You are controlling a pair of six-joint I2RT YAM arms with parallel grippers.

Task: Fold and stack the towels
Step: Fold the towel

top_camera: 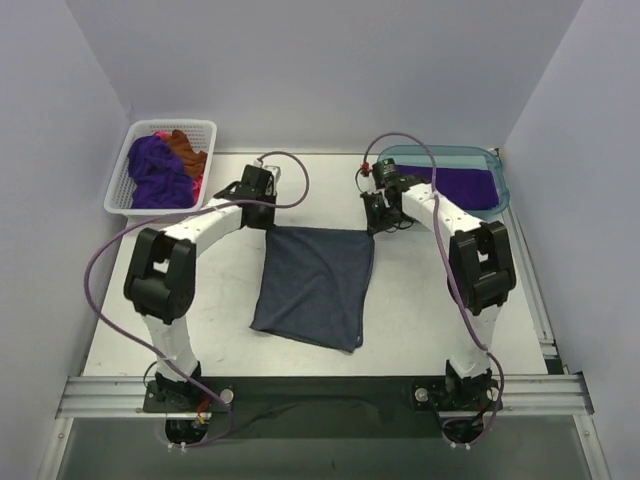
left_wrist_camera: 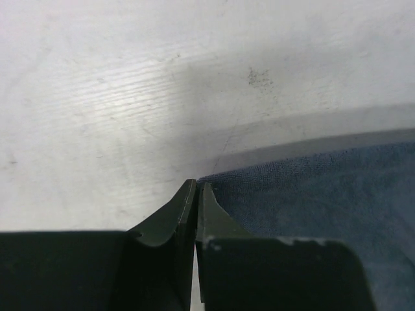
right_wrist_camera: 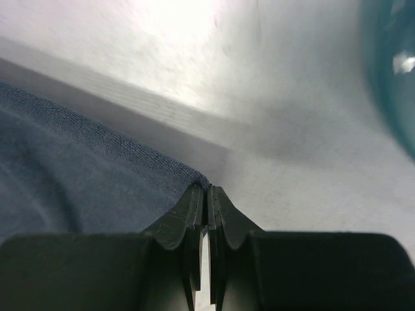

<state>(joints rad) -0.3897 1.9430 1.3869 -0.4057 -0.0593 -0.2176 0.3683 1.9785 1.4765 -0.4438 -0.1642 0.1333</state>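
A dark slate blue-grey towel (top_camera: 315, 285) lies spread in the middle of the table, roughly square. My left gripper (top_camera: 268, 222) is low at its far left corner. In the left wrist view the jaws (left_wrist_camera: 196, 184) are shut, with the towel (left_wrist_camera: 311, 194) corner pinched at their tips. At the far right corner my right gripper (top_camera: 375, 226) is also down. Its jaws (right_wrist_camera: 207, 189) are shut on the edge of the towel (right_wrist_camera: 78, 181). A deep purple towel (top_camera: 465, 185) lies flat in the teal tub (top_camera: 500, 188).
A white lattice basket (top_camera: 118, 195) at the back left holds a crumpled purple towel (top_camera: 158, 175), a rust-brown one (top_camera: 188, 150) and a bit of pink (top_camera: 197, 183). The teal tub (right_wrist_camera: 392, 65) stands close to the right of my right gripper. Walls enclose the table.
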